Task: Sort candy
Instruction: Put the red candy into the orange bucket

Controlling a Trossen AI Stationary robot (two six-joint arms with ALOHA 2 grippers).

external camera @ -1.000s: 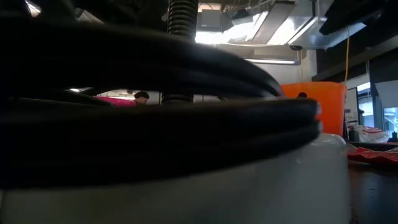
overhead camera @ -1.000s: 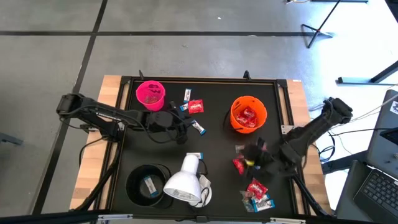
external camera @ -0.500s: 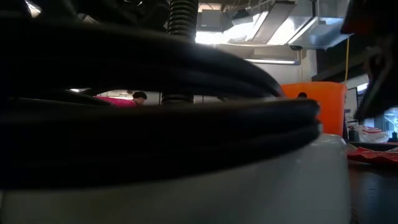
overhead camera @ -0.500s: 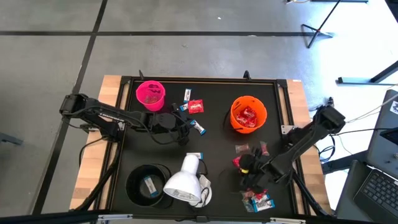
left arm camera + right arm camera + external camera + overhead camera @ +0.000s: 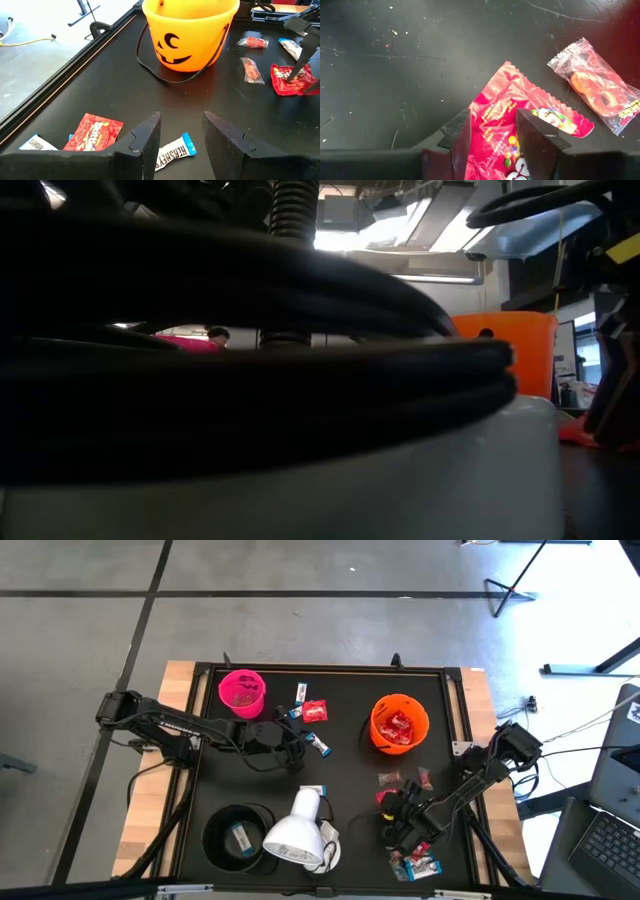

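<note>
a: looking at the right tool (image 5: 492, 135) first, its fingers (image 5: 457, 135) are spread, one on each side of a red candy packet (image 5: 520, 125) lying flat on the black surface (image 5: 395, 75). not pinching it.

b: anything just beside that?

a: a clear-wrapped orange sweet (image 5: 597, 87), apart from the packet. from above, the right tool (image 5: 397, 825) sits low over the near right part of the surface (image 5: 350, 780), with a small heap of candy (image 5: 418, 862) nearer the edge and two small pieces (image 5: 405, 778) between it and the orange cup (image 5: 399, 723), which has red packets inside.

b: and the left tool?

a: the left tool (image 5: 182, 137) is spread too, holding nothing. a white-and-blue bar (image 5: 172, 150) lies below the gap, a red packet (image 5: 95, 132) and another white bar (image 5: 35, 143) just beside it. ahead of it stands the orange pumpkin-face cup (image 5: 190, 30). from above, the left tool (image 5: 297, 745) is mid-surface, near the pink cup (image 5: 242, 691).

b: the rest?

a: a black cup (image 5: 238, 836) with one bar inside, and a white lamp head (image 5: 297, 830) next to it.
</note>
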